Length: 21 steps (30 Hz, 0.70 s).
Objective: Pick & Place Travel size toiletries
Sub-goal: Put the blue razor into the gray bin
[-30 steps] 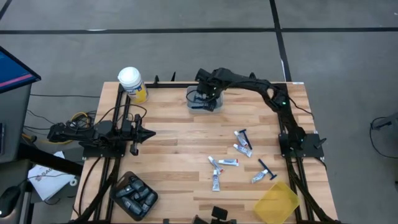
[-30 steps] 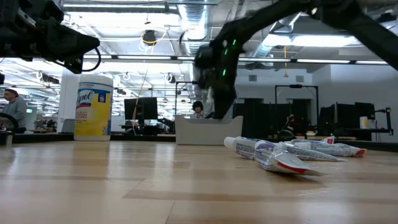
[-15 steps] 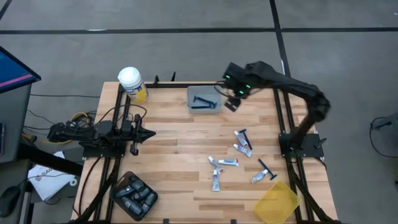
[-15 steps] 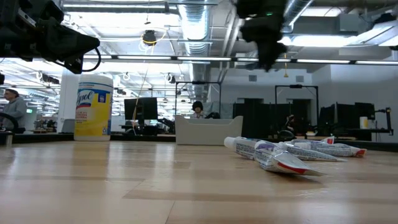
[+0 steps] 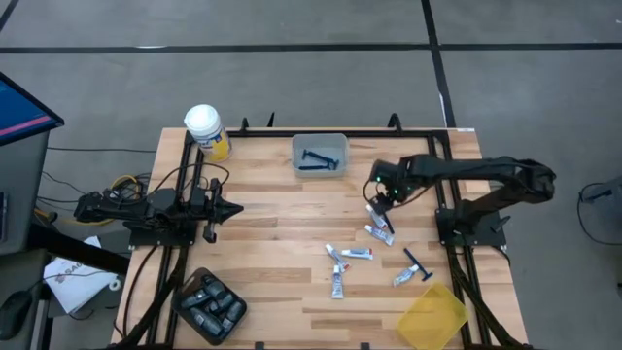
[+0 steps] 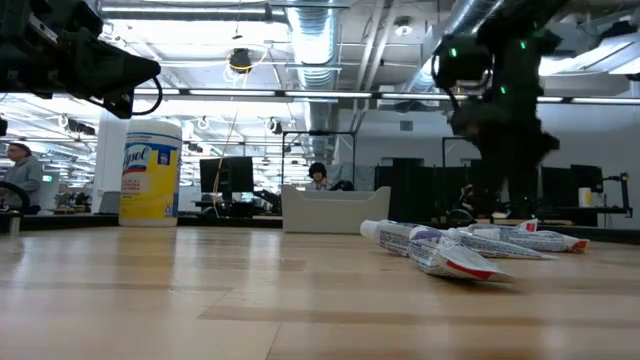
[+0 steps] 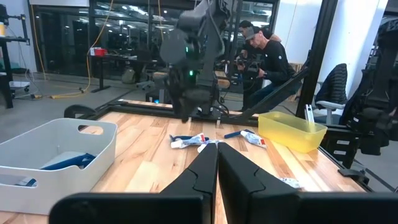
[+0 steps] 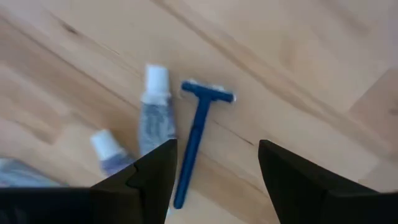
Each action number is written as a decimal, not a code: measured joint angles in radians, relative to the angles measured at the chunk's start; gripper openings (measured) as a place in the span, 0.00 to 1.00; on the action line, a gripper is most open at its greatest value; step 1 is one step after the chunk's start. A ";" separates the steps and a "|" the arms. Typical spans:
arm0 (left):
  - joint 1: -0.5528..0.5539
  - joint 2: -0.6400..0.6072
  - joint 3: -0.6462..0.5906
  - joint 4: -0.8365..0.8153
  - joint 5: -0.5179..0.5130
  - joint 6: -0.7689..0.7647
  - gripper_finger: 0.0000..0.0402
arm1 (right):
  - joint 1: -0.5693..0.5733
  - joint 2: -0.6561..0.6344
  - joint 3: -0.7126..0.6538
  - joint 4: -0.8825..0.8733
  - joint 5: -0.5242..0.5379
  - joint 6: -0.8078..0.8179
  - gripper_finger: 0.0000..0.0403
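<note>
The light wooden slatted table (image 5: 282, 233) carries a grey rectangular plastic bin (image 5: 320, 154) at its far edge with two blue T-shaped razors (image 5: 316, 158) inside. The left gripper (image 5: 225, 208) waits at the table's left side, fingers pressed together. The right gripper (image 5: 377, 195) hangs over the table's right half with fingers spread, directly above a blue T-shaped disposable razor (image 8: 196, 134) lying flat beside two white squeeze tubes (image 8: 153, 115). Nothing is held.
</note>
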 joint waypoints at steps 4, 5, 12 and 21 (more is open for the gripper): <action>0.000 0.000 0.000 0.000 0.000 0.000 0.02 | 0.013 0.047 -0.053 0.071 -0.005 0.001 0.54; 0.000 0.000 0.000 0.000 0.000 0.000 0.02 | 0.016 0.061 -0.057 0.084 -0.005 -0.001 0.54; 0.000 0.000 0.000 0.000 0.000 0.000 0.02 | 0.033 0.178 -0.060 0.160 -0.009 -0.037 0.54; 0.000 0.000 0.000 0.000 0.000 0.000 0.02 | 0.035 0.271 -0.052 0.177 -0.045 -0.082 0.37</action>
